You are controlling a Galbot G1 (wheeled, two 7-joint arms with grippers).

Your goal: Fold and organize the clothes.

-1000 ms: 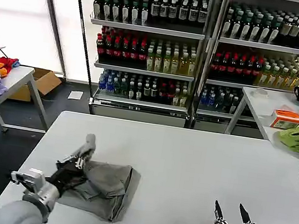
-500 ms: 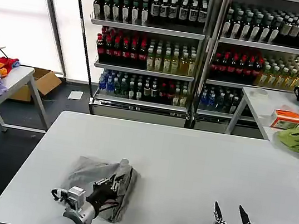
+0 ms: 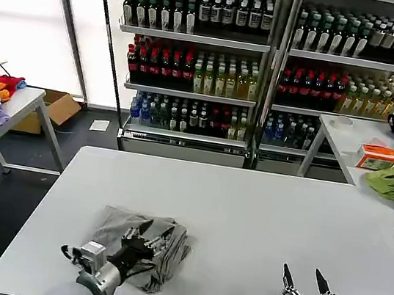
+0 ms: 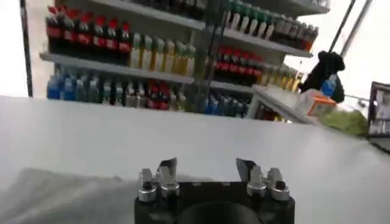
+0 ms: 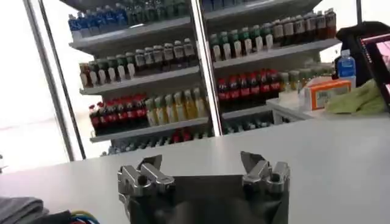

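T-shirts (image 3: 139, 245): one bundle | left gripper (image 3: 154, 232): spread | right gripper (image 3: 308, 284): spread

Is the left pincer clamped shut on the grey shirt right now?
No, the left pincer hangs open just above the bunched grey shirt, its fingers spread apart.

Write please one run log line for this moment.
left end effector: open over folded T-shirt | right end effector: open, idle near table edge

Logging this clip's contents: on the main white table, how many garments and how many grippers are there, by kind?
Grey T-shirt, folded in a bundle: 1
Grippers: 2, the left gripper over the shirt, the right gripper idle near the table's front edge
Total: 3
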